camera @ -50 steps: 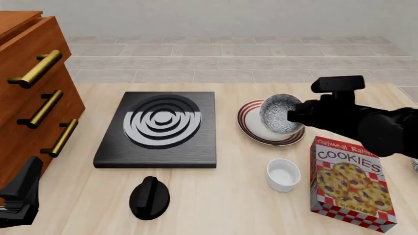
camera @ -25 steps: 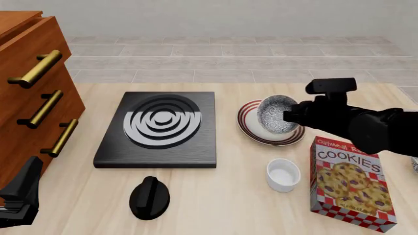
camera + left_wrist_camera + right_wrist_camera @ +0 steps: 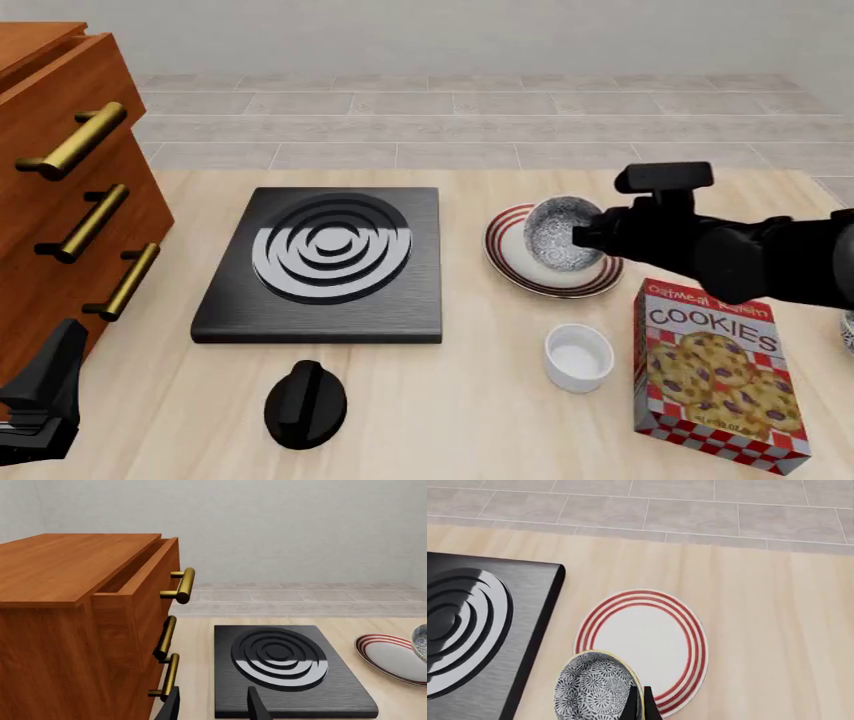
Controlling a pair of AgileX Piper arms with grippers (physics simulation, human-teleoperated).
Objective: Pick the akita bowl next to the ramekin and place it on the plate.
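The cookie box [image 3: 721,372] is showing "COOKIES" in big letters on its front; a smaller line above is reading "Oatmeal Rai…", partly cut off by the arm. Nothing else is carrying readable text.

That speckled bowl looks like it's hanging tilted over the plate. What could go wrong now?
1. The right gripper pinches only the rim of the akita bowl, which hangs tilted; it might slip or swing out early.
2. In the right wrist view the bowl sits over the plate edge nearest the stove, not its middle. Released here, it could land on the rim, tip, or roll off.
3. The ramekin and cookie box stand near the arm, which could knock them when withdrawing.
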